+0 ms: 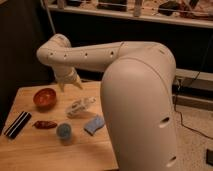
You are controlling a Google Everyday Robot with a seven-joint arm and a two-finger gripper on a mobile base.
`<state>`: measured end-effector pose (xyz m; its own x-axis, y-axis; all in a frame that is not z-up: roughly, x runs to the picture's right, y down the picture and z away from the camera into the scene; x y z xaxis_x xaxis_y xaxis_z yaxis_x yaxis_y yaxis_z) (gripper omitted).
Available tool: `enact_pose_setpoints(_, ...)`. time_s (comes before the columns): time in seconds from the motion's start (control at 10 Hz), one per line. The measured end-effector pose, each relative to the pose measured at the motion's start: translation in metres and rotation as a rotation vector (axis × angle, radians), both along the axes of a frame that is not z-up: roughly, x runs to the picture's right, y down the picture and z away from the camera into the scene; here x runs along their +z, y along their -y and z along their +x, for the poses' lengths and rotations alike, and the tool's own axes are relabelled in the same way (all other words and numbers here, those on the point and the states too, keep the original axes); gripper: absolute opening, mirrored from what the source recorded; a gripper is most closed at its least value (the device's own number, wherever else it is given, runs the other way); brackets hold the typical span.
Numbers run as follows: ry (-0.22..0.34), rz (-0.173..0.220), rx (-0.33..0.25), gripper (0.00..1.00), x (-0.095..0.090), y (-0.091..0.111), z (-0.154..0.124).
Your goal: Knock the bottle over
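The small white bottle lies on its side on the wooden table, neck pointing right, between the red bowl and the blue sponge. My gripper hangs high above the table's far edge, up and to the left of the bottle and apart from it. The large white arm sweeps in from the right and fills the right half of the view. The small blue cup stands upright in front of the bottle.
A red bowl sits at the back left. A red packet and a black striped object lie at the left. A blue sponge lies right of the cup. Dark shelving stands behind the table.
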<state>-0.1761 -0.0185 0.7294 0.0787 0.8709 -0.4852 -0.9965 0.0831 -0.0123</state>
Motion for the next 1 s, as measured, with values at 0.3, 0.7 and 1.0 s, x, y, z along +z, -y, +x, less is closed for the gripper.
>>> enact_pose_setpoints(0.3, -0.003, 0.003, 0.002, 0.65, -0.0093, -0.0033, -0.0053)
enact_pose_setpoints(0.7, -0.004, 0.003, 0.003, 0.65, -0.0091, -0.0032, -0.0047)
enact_pose_setpoints(1.0, -0.004, 0.002, 0.003, 0.65, -0.0088, -0.0033, -0.0044)
